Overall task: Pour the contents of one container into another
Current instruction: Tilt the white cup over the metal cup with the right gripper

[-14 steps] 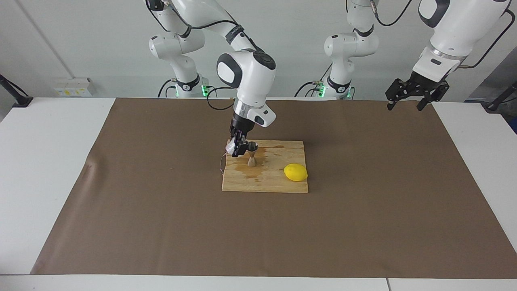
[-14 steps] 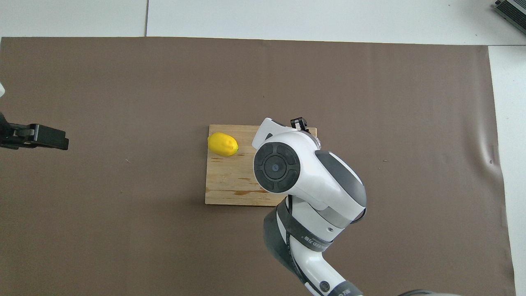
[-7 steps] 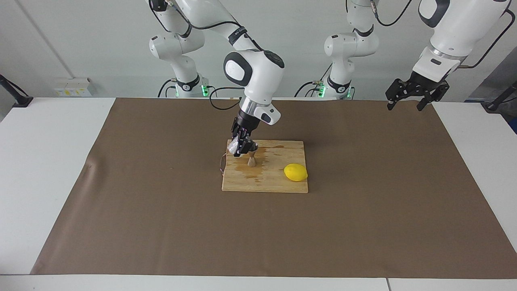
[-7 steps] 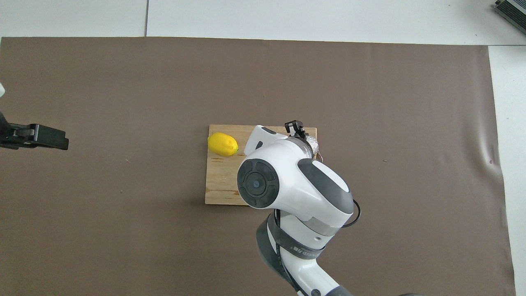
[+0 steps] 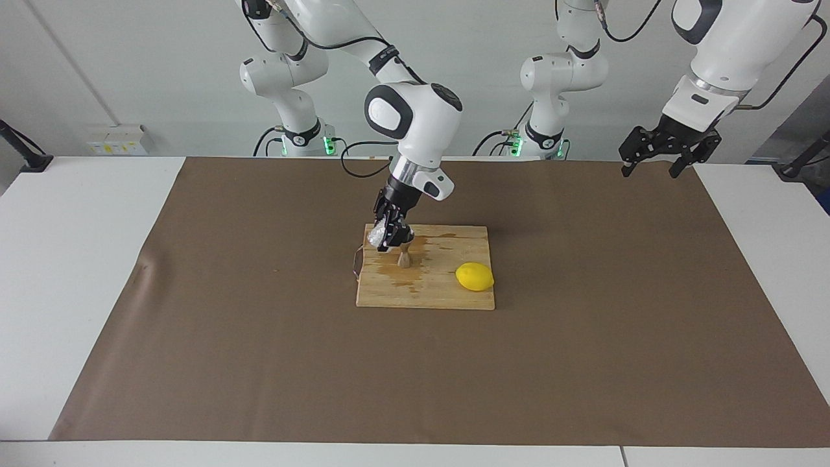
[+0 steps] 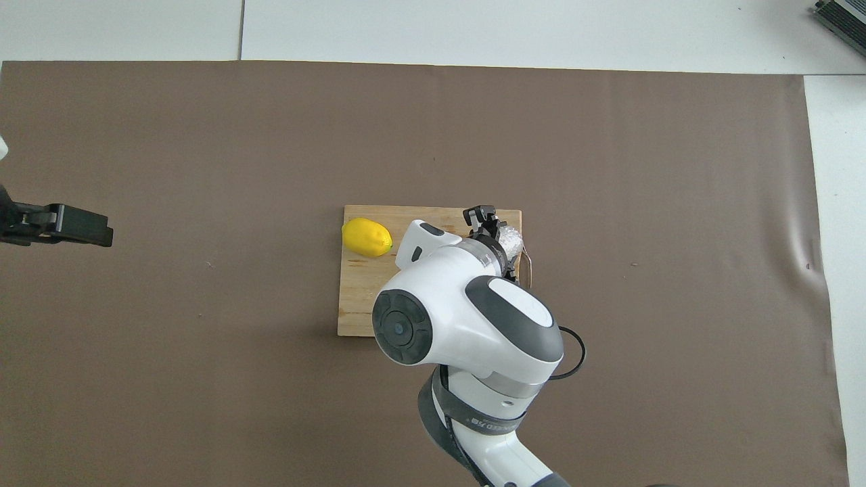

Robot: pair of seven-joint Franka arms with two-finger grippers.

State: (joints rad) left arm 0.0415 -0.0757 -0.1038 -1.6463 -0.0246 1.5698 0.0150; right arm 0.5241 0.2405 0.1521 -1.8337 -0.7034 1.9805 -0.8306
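My right gripper is shut on the small whitish glass cup and holds it tilted just over the board, beside the jigger's top. The silvery hourglass jigger stands upright on the wooden cutting board, its upper cone partly covered by the fingers. From overhead, the cup peeks out beside the right gripper, and the arm hides the jigger. My left gripper waits open and raised near the mat's corner at the left arm's end; it also shows overhead.
A yellow lemon lies on the board toward the left arm's end, also seen overhead. A dark wet stain spreads around the jigger. A brown mat covers the table.
The right arm's wrist has swung toward the left arm's end and tilted, tipping the cup further toward the jigger. The left arm has not moved.
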